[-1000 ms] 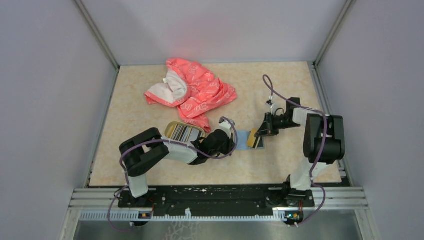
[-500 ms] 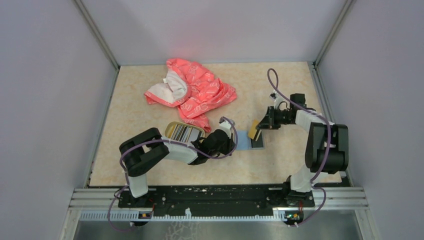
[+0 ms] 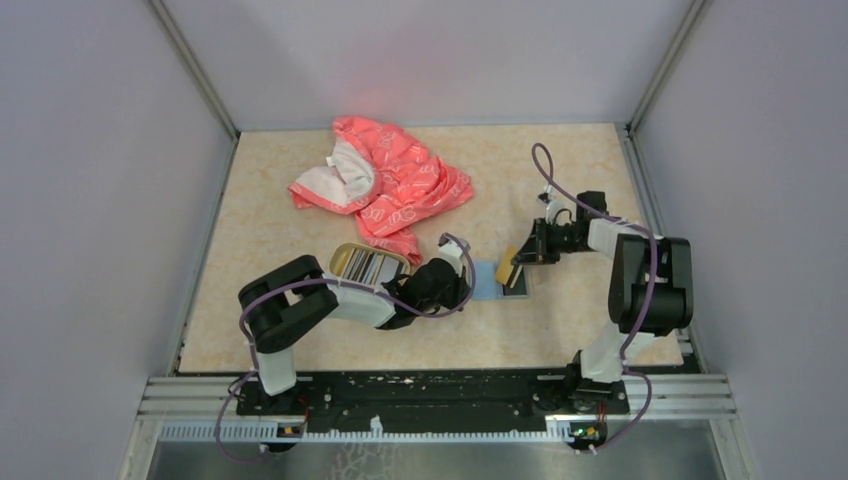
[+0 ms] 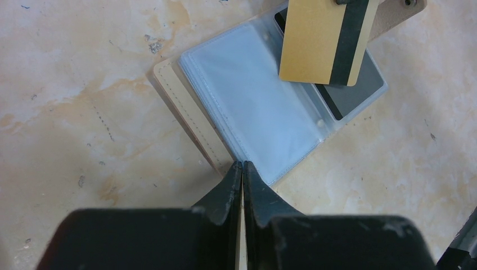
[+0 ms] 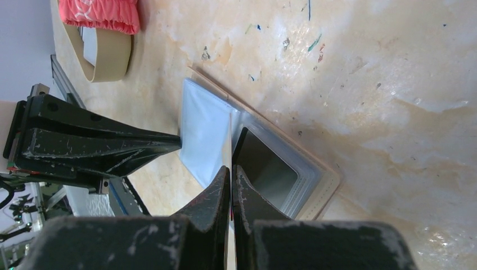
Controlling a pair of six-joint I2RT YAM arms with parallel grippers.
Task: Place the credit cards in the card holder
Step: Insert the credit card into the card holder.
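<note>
A: What has changed since a second ago?

B: The right gripper [image 3: 527, 256] has lifted its golden card [image 3: 508, 268] off the card holder [image 3: 488, 281] and dipped part of the way back down. The left arm has not moved.

A: Where is the holder?

B: It lies open and flat near the middle of the table [image 3: 560, 170], between the two grippers. Its clear, blue-grey sleeves face up over a tan cover. A dark card [image 4: 351, 93] already sits in the right-hand sleeve.

A: And the fingers?

B: The left gripper [image 4: 243, 166] is pressed together on the holder's near edge, pinching it against the table. The right gripper's fingers are closed on the top of the golden card, which has a dark stripe. The card hangs tilted over the holder's right half, partly covering the dark card. I cannot tell whether its lower edge touches the sleeve.

A: What else is nearby?

B: Just left of the holder, behind the left arm, an oval gold-rimmed dish [image 3: 368, 263] holds more striped cards [image 3: 364, 267]. Behind the dish lies a crumpled pink-red patterned cloth [image 3: 385, 185].

A: And the setting?

B: The tabletop is cream marbled, with small scuffs and colour flecks. Plain pale grey walls [image 3: 100, 200] enclose it on three sides.
</note>
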